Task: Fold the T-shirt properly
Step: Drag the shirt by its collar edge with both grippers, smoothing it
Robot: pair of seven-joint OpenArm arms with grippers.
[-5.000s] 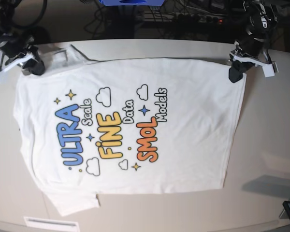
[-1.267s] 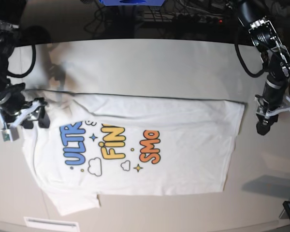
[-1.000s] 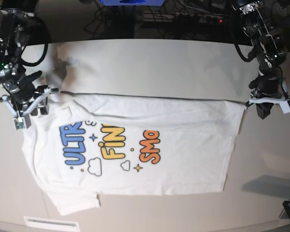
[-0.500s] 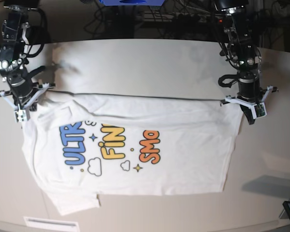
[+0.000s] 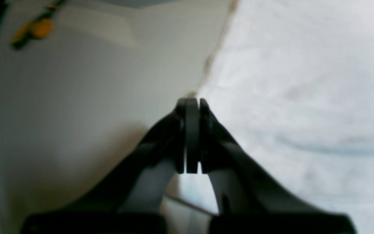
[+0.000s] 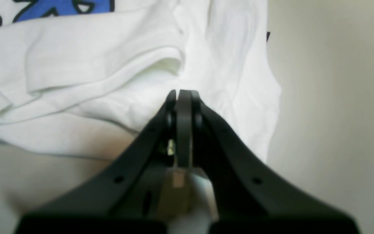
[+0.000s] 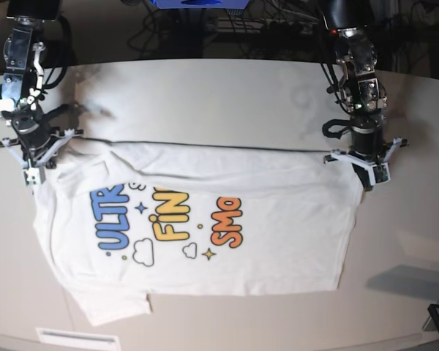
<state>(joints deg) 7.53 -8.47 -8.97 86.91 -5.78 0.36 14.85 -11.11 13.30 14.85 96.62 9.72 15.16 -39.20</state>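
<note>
a: where's the t-shirt?
b: flat on the counter, far edge folded over the print.
a: end effectors?
b: left end effector and right end effector are pressed together, empty, at the fold's corners. next, i'd pinch both near corners evenly.

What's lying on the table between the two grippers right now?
In the base view, only the T-shirt's folded top edge spans from the right gripper to the left gripper.
</note>
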